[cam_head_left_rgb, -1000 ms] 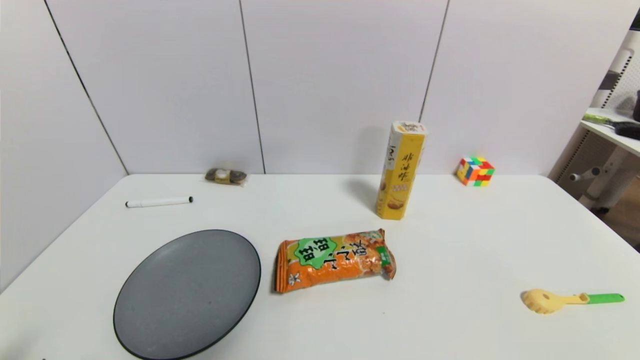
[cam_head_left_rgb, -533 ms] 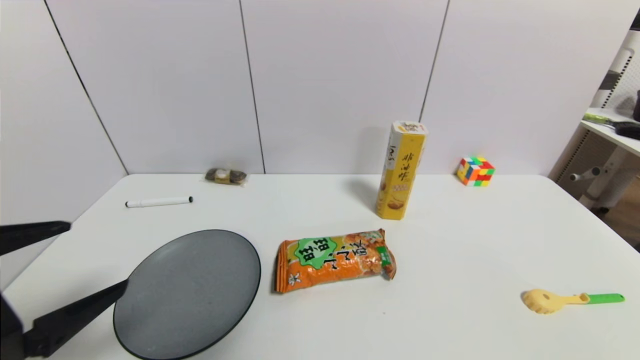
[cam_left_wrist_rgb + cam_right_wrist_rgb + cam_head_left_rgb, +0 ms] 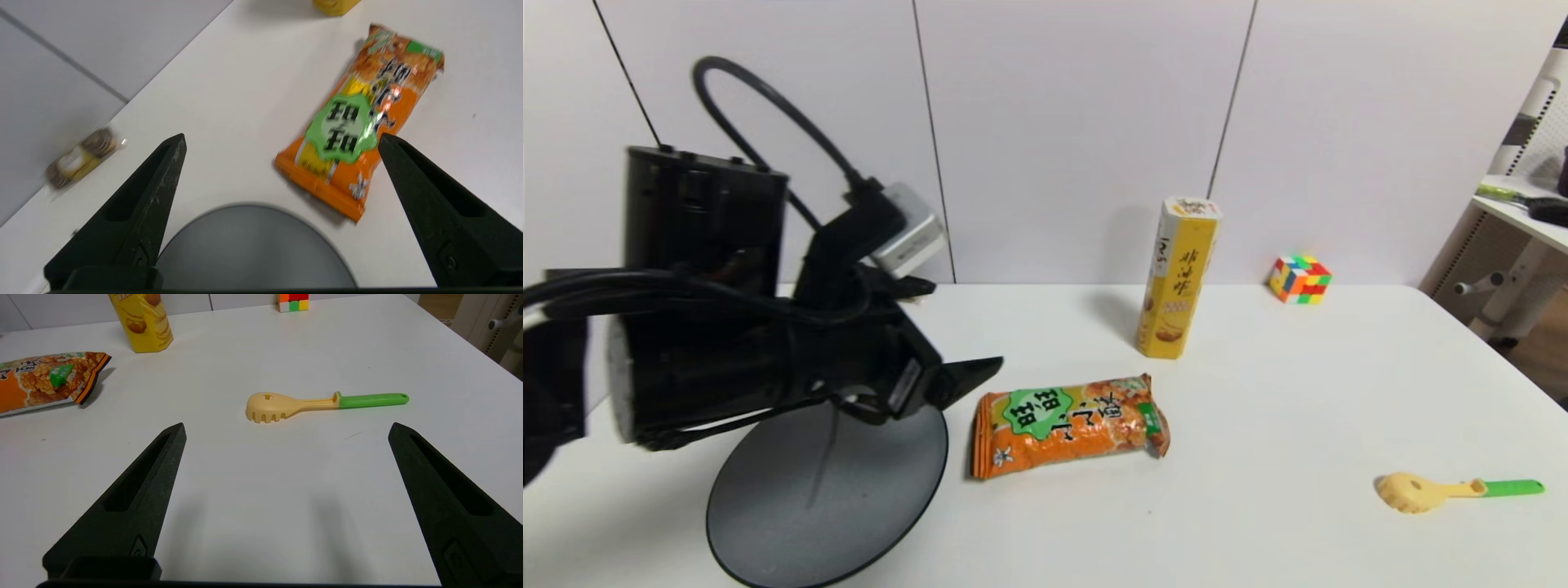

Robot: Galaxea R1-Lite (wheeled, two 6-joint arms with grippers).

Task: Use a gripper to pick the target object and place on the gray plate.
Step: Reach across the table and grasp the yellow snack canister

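The tall yellow-and-white snack box (image 3: 1178,278) stands upright at the back middle of the white table; its base shows in the left wrist view (image 3: 335,4) and its lower part in the right wrist view (image 3: 143,320). The gray plate (image 3: 833,506) lies at the front left and also shows in the left wrist view (image 3: 253,249). My left gripper (image 3: 964,322) hovers above the plate's far edge, open and empty (image 3: 281,136), well short of the box. My right gripper (image 3: 287,426) is open and empty, low over the table's right front, out of the head view.
A flat orange snack bag (image 3: 1068,425) lies between the plate and the box. A Rubik's cube (image 3: 1298,279) sits at the back right. A yellow pasta spoon with a green handle (image 3: 1454,490) lies front right. A small wrapped snack (image 3: 79,157) lies by the wall.
My left arm has swung in from the left edge, up and to the right, and now hangs over the plate. It hides the marker and wrapped snack. Objects have not moved.
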